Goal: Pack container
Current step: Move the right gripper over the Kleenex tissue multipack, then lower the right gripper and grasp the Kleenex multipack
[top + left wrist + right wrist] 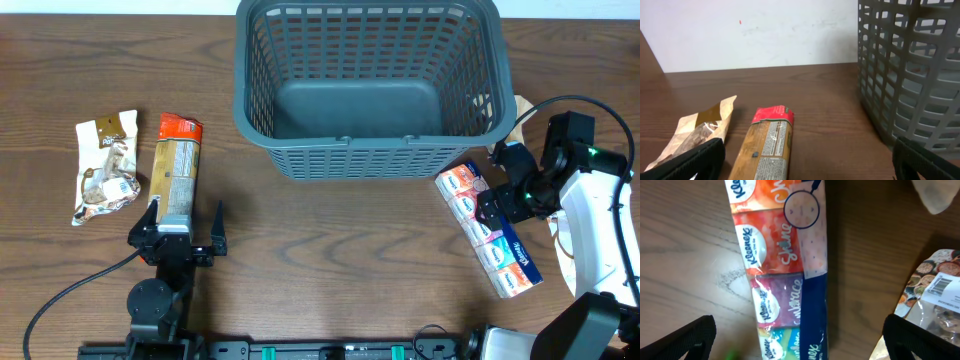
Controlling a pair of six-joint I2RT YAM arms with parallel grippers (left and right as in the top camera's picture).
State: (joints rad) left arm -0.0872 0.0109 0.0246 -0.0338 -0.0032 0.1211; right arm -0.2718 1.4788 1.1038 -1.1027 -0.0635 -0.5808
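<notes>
The container (370, 142), a big dark grey lattice basket, stands empty at the back middle of the table; its slotted wall (910, 75) fills the right of the left wrist view. My left gripper (185, 222) (807, 165) is open and raised, just in front of a long orange-brown packet with a red end (177, 165) (767, 145). My right gripper (492, 185) (800, 340) is open above a multi-pack of Kleenex tissues (505, 260) (780, 265), straddling it without touching.
A white and brown snack bag (105, 165) (695, 130) lies left of the long packet. Another printed packet (935, 290) lies beside the tissues, mostly hidden under the right arm in the overhead view. Something pale (522, 108) sits by the basket's right corner.
</notes>
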